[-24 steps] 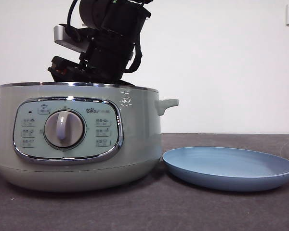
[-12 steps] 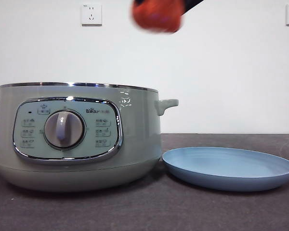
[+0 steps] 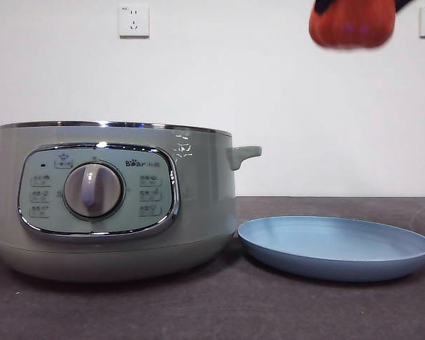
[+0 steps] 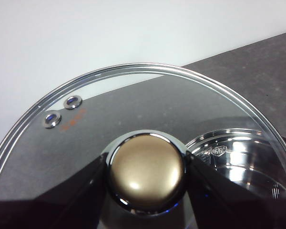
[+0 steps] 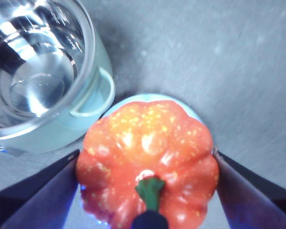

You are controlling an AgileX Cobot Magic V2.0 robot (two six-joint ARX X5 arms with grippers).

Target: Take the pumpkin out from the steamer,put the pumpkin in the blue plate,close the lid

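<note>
My right gripper (image 5: 148,162) is shut on the orange-red pumpkin (image 5: 148,152), held high in the air above the blue plate (image 5: 190,107). In the front view the pumpkin (image 3: 352,25) hangs at the top right, over the blue plate (image 3: 336,248) on the table. The sage-green steamer (image 3: 113,198) stands at the left, open; its shiny bowl (image 5: 33,71) holds nothing. My left gripper (image 4: 145,167) is shut on the knob (image 4: 145,169) of the glass lid (image 4: 133,109), held up beside the steamer (image 4: 243,162).
A dark grey table (image 3: 269,304) carries the steamer and plate, which almost touch. A white wall with sockets (image 3: 134,20) is behind. The steamer's side handle (image 3: 244,154) sticks out toward the plate.
The right gripper rose out of the steamer with the pumpkin and carried it rightward; it now hangs above the blue plate. Steamer and plate have not moved.
</note>
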